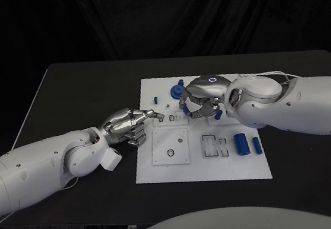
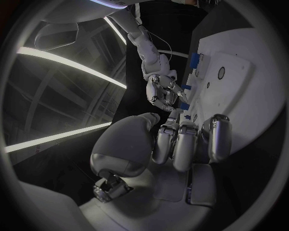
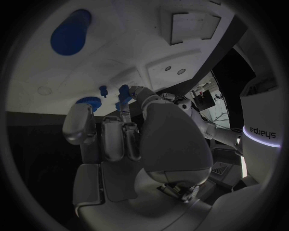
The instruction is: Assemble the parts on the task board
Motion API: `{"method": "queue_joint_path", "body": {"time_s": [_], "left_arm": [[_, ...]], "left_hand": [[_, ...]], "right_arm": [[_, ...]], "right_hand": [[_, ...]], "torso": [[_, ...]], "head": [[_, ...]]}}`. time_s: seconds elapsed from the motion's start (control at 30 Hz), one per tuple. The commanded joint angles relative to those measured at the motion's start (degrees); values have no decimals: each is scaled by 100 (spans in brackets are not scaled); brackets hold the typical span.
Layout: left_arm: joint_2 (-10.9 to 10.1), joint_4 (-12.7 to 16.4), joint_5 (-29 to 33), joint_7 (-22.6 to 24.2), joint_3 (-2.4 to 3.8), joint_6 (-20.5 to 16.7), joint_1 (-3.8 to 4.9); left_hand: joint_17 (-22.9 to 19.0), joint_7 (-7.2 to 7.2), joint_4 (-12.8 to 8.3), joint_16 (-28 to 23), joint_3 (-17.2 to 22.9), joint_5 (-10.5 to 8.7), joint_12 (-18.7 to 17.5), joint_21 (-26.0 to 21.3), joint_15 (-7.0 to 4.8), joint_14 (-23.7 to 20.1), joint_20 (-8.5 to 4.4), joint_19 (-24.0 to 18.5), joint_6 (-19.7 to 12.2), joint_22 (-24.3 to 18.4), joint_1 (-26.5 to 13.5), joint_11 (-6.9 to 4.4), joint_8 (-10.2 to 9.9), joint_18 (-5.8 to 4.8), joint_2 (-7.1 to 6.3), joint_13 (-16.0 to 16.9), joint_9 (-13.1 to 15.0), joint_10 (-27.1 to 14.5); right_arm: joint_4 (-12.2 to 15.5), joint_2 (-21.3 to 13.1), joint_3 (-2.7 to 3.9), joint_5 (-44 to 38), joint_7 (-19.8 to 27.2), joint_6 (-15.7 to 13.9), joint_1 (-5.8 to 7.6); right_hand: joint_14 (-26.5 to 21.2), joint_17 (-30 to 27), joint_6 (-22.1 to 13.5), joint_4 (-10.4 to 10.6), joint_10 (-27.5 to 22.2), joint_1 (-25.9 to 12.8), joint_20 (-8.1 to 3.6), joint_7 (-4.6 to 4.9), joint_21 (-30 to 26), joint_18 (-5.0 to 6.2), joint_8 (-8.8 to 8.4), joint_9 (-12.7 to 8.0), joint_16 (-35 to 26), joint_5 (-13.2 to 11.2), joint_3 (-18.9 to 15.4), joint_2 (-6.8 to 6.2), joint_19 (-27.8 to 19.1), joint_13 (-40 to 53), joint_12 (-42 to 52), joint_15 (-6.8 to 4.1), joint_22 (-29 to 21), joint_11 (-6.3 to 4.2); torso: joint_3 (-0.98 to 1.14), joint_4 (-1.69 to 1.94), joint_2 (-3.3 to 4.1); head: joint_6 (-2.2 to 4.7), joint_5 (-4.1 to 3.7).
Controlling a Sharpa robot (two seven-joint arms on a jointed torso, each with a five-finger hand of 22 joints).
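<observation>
My right hand (image 1: 201,99) hung over the far part of the task board (image 1: 223,170), fingers (image 3: 123,139) curled downward and close together around a small blue part (image 3: 124,94) that stood up from my fingertips; I seemed to be pinching it, though the contact itself was hidden by my own fingers. Just beside that hand, on its far side, a round blue part (image 1: 178,91) sat on the board, and a small blue peg (image 1: 156,100) lay nearer the board's left edge. My left hand (image 1: 127,125) rested at the board's left edge, fingers (image 2: 180,144) drawn in close together with nothing in them, their tips reaching toward my right hand. Two blue cylinders (image 1: 241,143) lay side by side near the board's right edge, next to two rectangular slots (image 1: 211,145). A raised square plate with round holes (image 1: 171,147) sat on the board's near left part. The board lay in the middle of the black table (image 1: 79,92).
</observation>
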Motion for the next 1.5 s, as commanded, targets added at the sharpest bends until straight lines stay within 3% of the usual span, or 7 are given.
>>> {"method": "queue_joint_path", "body": {"time_s": [0.03,0.63,0.93,0.97,1.07,1.3,1.5], "left_arm": [[11,10,16,121,4,-32,-10],[46,-13,16,115,4,8,-11],[63,-24,16,118,4,21,-11],[64,-25,16,119,4,22,-11],[68,-28,16,119,4,26,-11],[77,-34,16,119,4,34,-11],[81,-37,16,117,4,40,-11]], "left_hand": [[1507,174,-43,15,10,36,20,-22,52,595,21,-26,49,408,22,40,0,59,16,1510,4,597],[1507,173,-46,15,11,40,20,-24,51,595,21,-38,57,401,24,40,1,61,17,1510,5,597],[1507,173,-46,15,11,40,20,-24,51,595,21,-38,57,401,24,40,1,61,17,1510,5,597],[1507,172,-49,15,13,44,20,-27,51,595,22,-48,58,395,26,39,1,63,18,1510,4,597],[1507,172,-49,15,13,44,20,-27,51,595,22,-48,58,395,26,39,1,63,18,1510,4,597],[1507,172,-49,15,13,44,20,-27,51,595,22,-48,58,395,26,39,1,63,18,1510,4,597],[1507,172,-49,15,13,44,20,-27,51,595,22,-48,58,395,26,39,1,63,18,1510,4,597]], "right_arm": [[-53,27,3,-28,-102,199,-33],[-170,129,4,-28,-54,66,-92],[-172,131,4,-28,-91,102,-95],[-171,131,4,-28,-100,113,-95],[-172,135,4,-28,-143,176,-95],[-177,140,4,-29,-249,329,-95],[-187,146,4,-29,-293,404,-95]], "right_hand": [[122,564,19,0,49,4,-6,-14,-30,69,17,781,-39,-31,24,72,-31,831,-21,34,807,27],[122,563,3,-1,51,7,-4,-9,-43,71,14,792,-43,-73,26,75,-34,834,-20,36,804,31],[119,553,-17,2,42,3,-1,-4,-61,72,7,810,-55,-162,20,76,-36,823,-24,40,800,36],[117,548,-34,3,37,1,1,0,-78,75,-1,814,-62,-198,17,73,-41,818,-26,42,796,38],[105,521,-119,31,16,-30,18,21,-146,82,-56,835,-97,-661,-26,74,-55,795,-35,61,783,59],[53,449,-343,86,-64,-69,70,102,-360,111,-209,812,-192,-1417,-149,38,-121,713,-69,121,738,130],[39,430,-406,104,-91,-66,87,128,-426,120,-261,794,-216,-1575,-187,41,-139,686,-80,141,726,153]], "torso": [[-2,4,0],[7,-20,-4],[3,-11,-3],[1,-11,-2],[1,-14,-2],[0,-12,-3],[2,-14,-4]], "head": [[-1,-10],[-1,6],[-1,-4],[-1,-2],[-1,-7],[-1,-13],[-1,-14]]}}
